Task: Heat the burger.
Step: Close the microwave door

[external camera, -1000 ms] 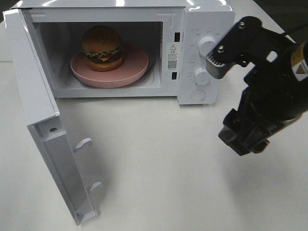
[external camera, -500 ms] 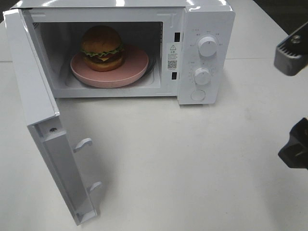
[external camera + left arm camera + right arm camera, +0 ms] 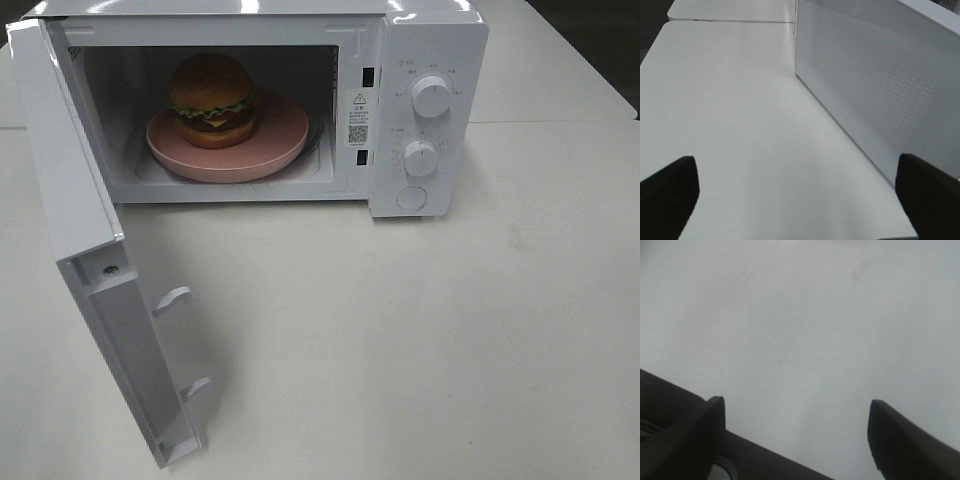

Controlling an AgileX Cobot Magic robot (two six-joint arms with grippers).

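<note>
The burger (image 3: 212, 98) sits on a pink plate (image 3: 283, 135) inside the white microwave (image 3: 420, 60), whose door (image 3: 70, 190) hangs wide open to the left. Neither arm shows in the exterior high view. In the left wrist view my left gripper (image 3: 800, 187) is open over bare table, with nothing between its fingers and a perforated white panel (image 3: 880, 90) beside it. My right gripper (image 3: 797, 432) is also open over bare white table, holding nothing.
Two dials (image 3: 431, 96) and a round button (image 3: 411, 198) sit on the microwave's right panel. White table (image 3: 400, 340) stretches in front of the oven. The open door juts toward the front left edge.
My right arm has pulled back to the right and left the exterior high view. The burger, plate and door have not moved.
</note>
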